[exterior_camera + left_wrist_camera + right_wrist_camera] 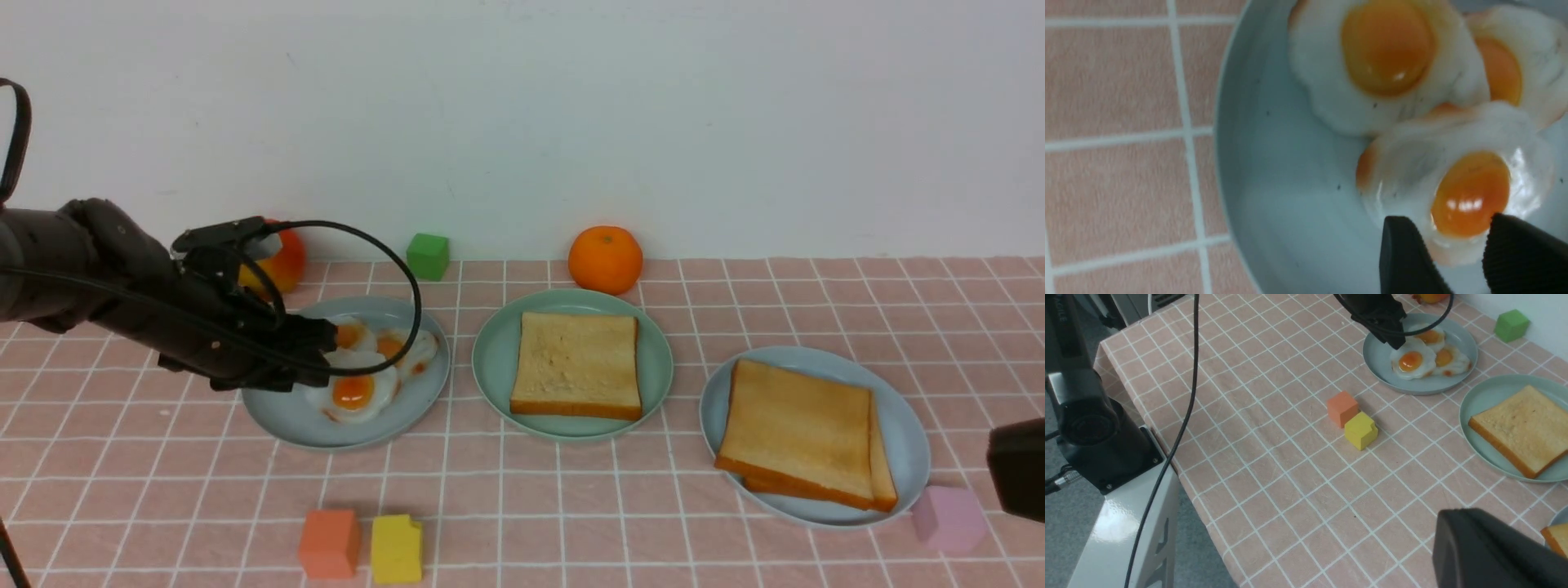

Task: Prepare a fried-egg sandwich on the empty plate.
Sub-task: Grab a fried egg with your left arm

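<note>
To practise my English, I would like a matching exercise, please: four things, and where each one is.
Things:
1. orange
2. yellow block
3. single toast slice
4. fried eggs

Places:
A. on the mint-green plate
B. on a grey-blue plate, near the left gripper
C. beside the orange-red block
D. behind the mint-green plate

Right pairs: 1-D, 2-C, 3-A, 4-B
</note>
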